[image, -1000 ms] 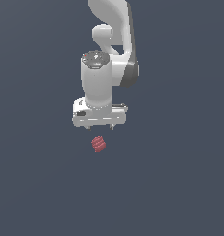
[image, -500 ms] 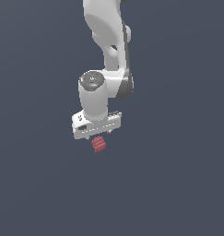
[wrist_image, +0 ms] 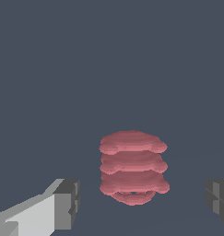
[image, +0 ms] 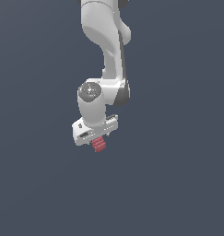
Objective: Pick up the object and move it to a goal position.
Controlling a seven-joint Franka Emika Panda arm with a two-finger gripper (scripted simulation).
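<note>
Between the spread fingers (wrist_image: 62, 205) of the pincer (wrist_image: 141, 203), dull-red ridged object (wrist_image: 132, 167), touching neither pad.

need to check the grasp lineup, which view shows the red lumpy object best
The wrist view. There the object fills the middle, its stacked ridges clear, sitting between the two open fingers with space on each side. In the exterior view the object is only a small red patch, partly hidden below the gripper.

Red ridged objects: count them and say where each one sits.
1. The red ridged object sits between the open gripper fingers, touching neither. The exterior view shows no others.
</note>
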